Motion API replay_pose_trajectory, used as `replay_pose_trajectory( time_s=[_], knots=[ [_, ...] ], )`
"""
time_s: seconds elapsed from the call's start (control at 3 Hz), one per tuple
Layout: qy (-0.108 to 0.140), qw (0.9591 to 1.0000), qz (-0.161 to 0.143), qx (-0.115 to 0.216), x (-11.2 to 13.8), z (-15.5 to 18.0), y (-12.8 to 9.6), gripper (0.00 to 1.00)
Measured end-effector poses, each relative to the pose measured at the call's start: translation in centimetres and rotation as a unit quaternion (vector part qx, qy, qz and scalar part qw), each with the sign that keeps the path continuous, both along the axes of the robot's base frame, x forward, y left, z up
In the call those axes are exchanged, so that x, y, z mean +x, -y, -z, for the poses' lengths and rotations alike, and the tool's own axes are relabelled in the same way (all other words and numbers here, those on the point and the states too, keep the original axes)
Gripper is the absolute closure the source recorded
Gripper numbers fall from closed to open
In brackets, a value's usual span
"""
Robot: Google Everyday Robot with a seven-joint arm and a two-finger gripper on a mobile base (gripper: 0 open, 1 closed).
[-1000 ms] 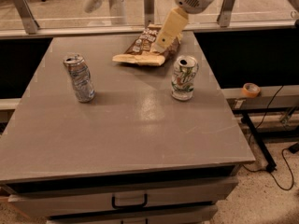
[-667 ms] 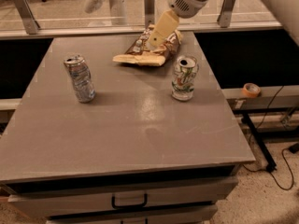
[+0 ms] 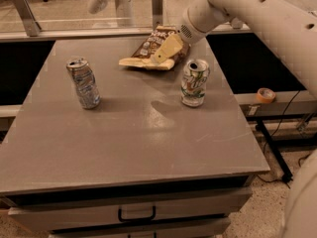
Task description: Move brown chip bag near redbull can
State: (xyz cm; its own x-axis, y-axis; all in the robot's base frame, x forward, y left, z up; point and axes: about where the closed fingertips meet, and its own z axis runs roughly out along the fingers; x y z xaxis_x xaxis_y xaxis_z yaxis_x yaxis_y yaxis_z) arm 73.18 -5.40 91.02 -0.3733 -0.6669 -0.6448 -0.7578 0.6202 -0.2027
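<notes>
At the far edge of the worktop (image 3: 138, 138), the gripper (image 3: 166, 50) hangs low over the right end of the chip bag (image 3: 147, 47). Whether it touches the bag I cannot tell, but it is fully open. There are one bag and two cans. The redbull can (image 3: 83, 82) stands well left of the gripper and nearer the front, apart from the bag. The white-and-green can (image 3: 194, 82) stands just in front of the gripper, slightly right.

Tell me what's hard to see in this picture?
In the camera view:
The brown chip bag has its right side hidden behind the pincer, over it at the far edge of the table.
The redbull can: lettering too small to read.
The arm: cut off by top and right edges.
</notes>
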Motion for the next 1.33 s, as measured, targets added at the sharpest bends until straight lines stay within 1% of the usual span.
replay_pose_trajectory(
  time_s=[0.33, 0.67, 1.0, 1.33],
  knots=[
    [0.006, 1.0, 0.002, 0.005, 0.6, 0.1, -0.2, 0.0],
    [-0.01, 0.9998, 0.003, 0.015, 1.2, 1.4, -0.7, 0.0],
    [-0.037, 0.9985, 0.002, 0.04, 2.4, 3.9, -2.0, 0.0],
    [-0.062, 0.9966, -0.004, 0.054, 3.6, 6.3, -3.6, 0.18]
  ],
)
